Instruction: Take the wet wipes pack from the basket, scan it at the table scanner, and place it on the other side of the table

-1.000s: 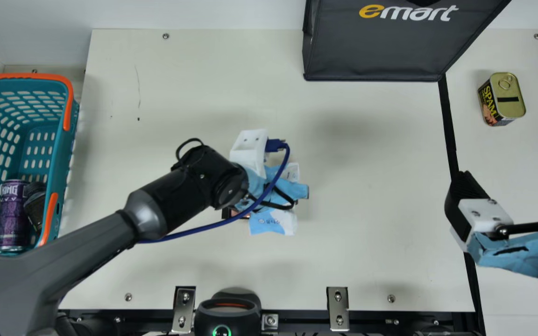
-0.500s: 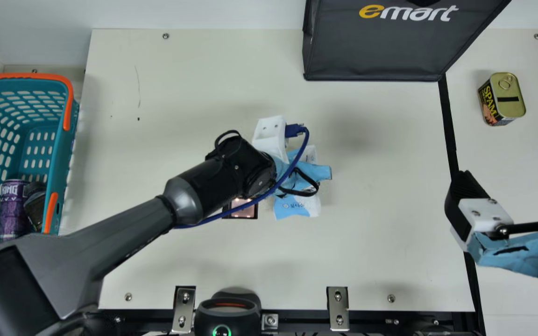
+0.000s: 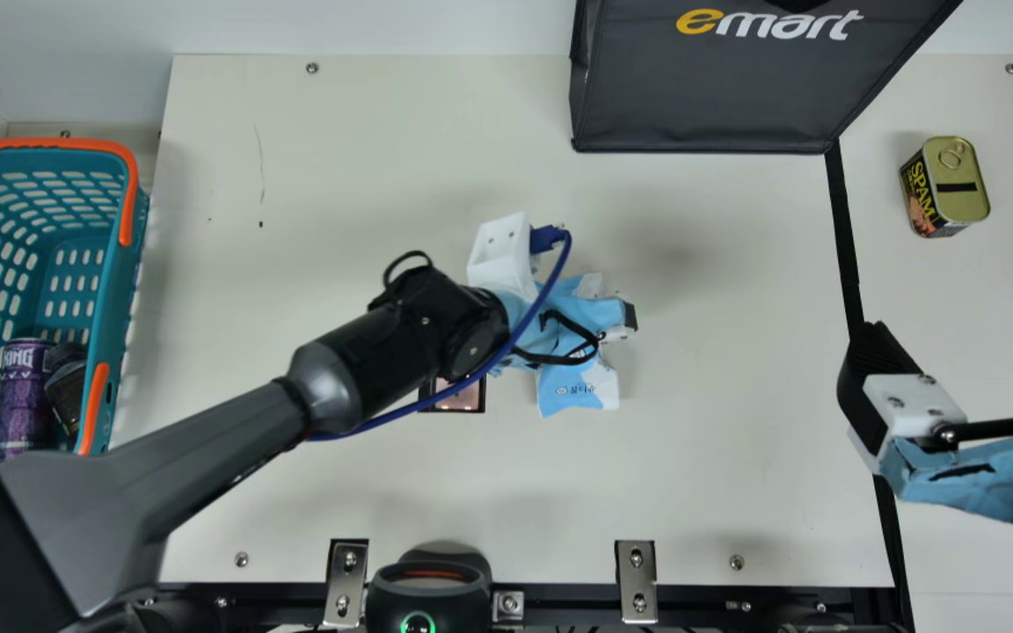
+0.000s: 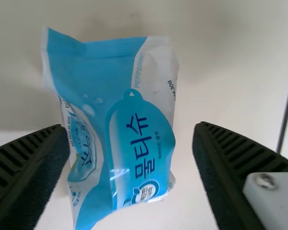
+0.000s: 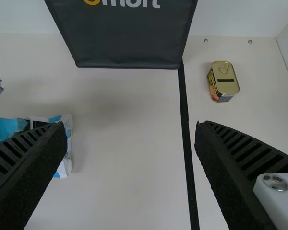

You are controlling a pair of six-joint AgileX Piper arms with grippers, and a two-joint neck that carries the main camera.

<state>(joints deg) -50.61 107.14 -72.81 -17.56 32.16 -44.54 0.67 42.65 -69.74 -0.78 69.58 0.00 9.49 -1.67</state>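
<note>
Past the lit scanner window (image 3: 460, 402), the wet wipes pack (image 3: 579, 389) has shifted across the counter (image 3: 726, 369), where the left tool (image 4: 132, 128) stands wide around it, apparently leaving it for handover; farther across, the right tool (image 5: 130, 125) gapes too, likely ready to collect.

Shop checkout mock-up: table scanner (image 3: 461, 400) near the left gripper (image 3: 601, 315), shopping basket (image 3: 111, 299) well apart from it, dark carrier bag (image 3: 700, 97) standing beyond it.
</note>
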